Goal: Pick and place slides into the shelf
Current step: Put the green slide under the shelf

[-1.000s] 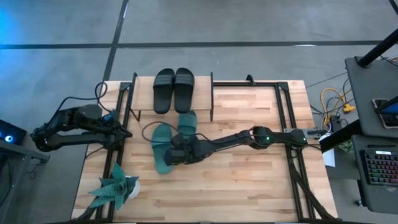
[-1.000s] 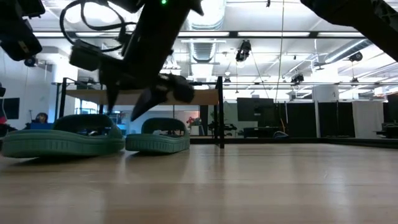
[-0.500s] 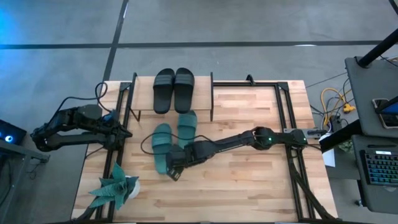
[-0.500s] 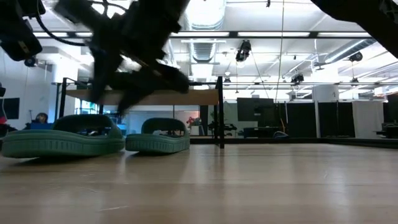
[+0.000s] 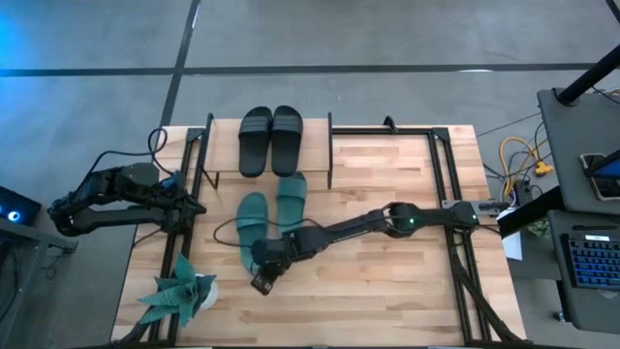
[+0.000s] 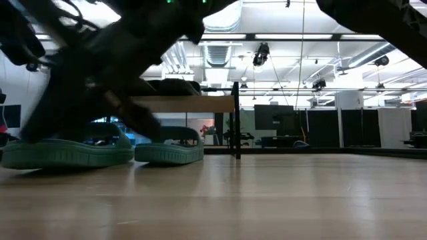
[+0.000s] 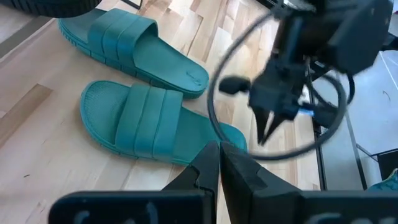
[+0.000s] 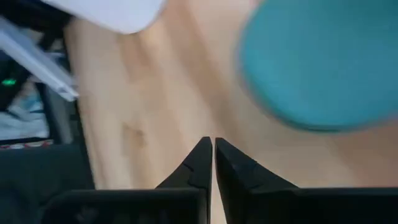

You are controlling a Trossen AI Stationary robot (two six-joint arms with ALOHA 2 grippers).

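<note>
Right gripper (image 5: 260,283): arm stretched low across table, jaws pressed together, empty, at 6 o'clock of teal slides (image 5: 251,225).
Left gripper (image 7: 217,163): parked at table's edge, jaws closed.

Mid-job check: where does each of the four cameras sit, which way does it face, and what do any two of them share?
High: overhead, straight down; both arms, table, shelf.
Low: table height, facing the room; an arm blurred above teal slides.
Left wrist: past the shut left gripper toward teal slides.
Right wrist: past the shut right gripper at tabletop.
Shared: teal slides, in every view.
</note>
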